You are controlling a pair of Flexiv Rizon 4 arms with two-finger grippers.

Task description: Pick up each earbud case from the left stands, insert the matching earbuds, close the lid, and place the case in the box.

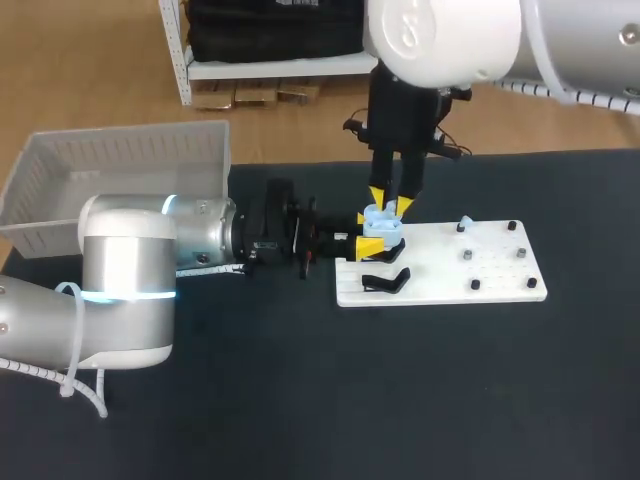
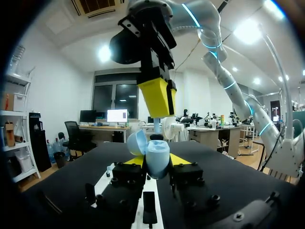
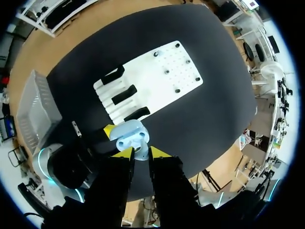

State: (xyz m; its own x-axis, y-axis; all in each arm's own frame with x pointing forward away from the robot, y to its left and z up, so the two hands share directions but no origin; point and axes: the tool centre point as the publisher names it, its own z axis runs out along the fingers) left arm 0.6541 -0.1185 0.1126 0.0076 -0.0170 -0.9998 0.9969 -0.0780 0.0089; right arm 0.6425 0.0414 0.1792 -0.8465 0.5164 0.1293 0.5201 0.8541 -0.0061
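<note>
The left end effector (image 2: pixel 157 161) clamps the open earbud case (image 1: pixel 382 222) steady above the white stand board (image 1: pixel 500 285), so the right end effector (image 3: pixel 140 151), pinching an earbud (image 2: pixel 156 126), can seat it from above.

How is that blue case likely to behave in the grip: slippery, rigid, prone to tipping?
The case looks like smooth, rounded hard plastic: probably rigid and light, but slippery in the left hand. Its lid stands open to one side, so the right hand pushing an earbud down could tilt it.
</note>
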